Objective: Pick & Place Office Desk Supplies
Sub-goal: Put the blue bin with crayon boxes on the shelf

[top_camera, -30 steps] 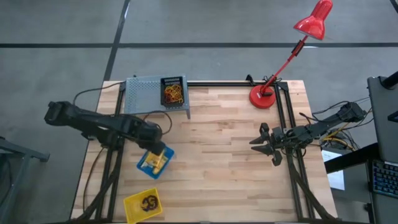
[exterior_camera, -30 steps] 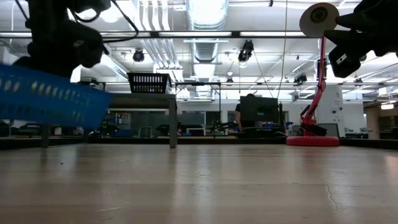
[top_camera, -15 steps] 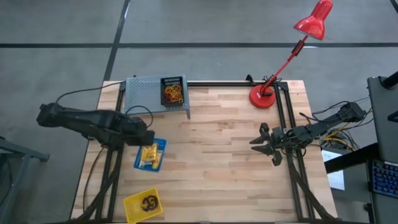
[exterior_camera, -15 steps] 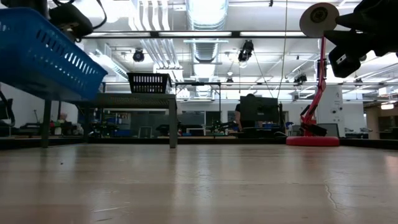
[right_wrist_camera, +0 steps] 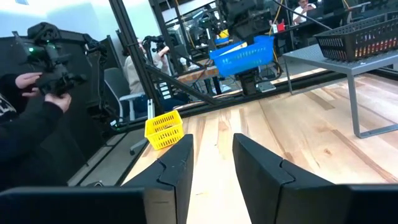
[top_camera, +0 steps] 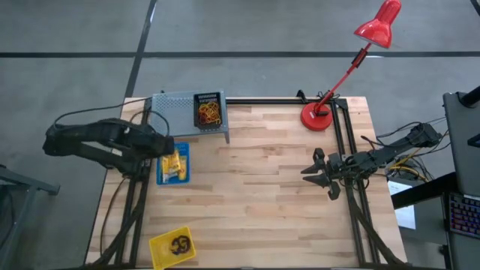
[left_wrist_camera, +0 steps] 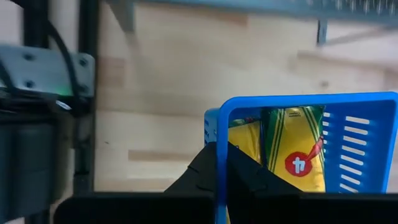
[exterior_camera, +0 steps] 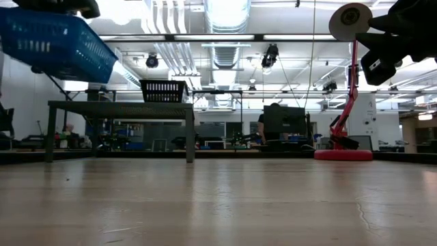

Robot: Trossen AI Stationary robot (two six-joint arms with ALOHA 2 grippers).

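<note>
A: How was the left arm posed?

B: It reached in from the table's left edge, and the left gripper (top_camera: 159, 142) was clamped on the rim of a small square blue plastic bin (top_camera: 173, 163), holding it lifted above the light wooden table (top_camera: 277, 187). The low view showed the bin up in the air near the top corner. It hung just in front of a grey perforated metal shelf (top_camera: 176, 114).

A: And the supplies?

B: Yellow packs with green stripes (left_wrist_camera: 292, 152) lay inside the blue bin. Red and orange rubber-band loops (top_camera: 209, 112) sat in a black mesh bin (top_camera: 209, 109) on the shelf. Dark rings (top_camera: 179, 244) lay in a small yellow bin (top_camera: 171, 247) near the table's front left corner.

A: The right arm?

B: It was held raised over the table's right edge, the right gripper (top_camera: 316, 175) with its fingers apart and empty.

A: Anything hard to make out?

B: The left fingertips were mostly hidden behind the bin wall. A red desk lamp (top_camera: 352, 60) stood at the far right corner. A person's hands (right_wrist_camera: 40, 87) showed beyond the table.
</note>
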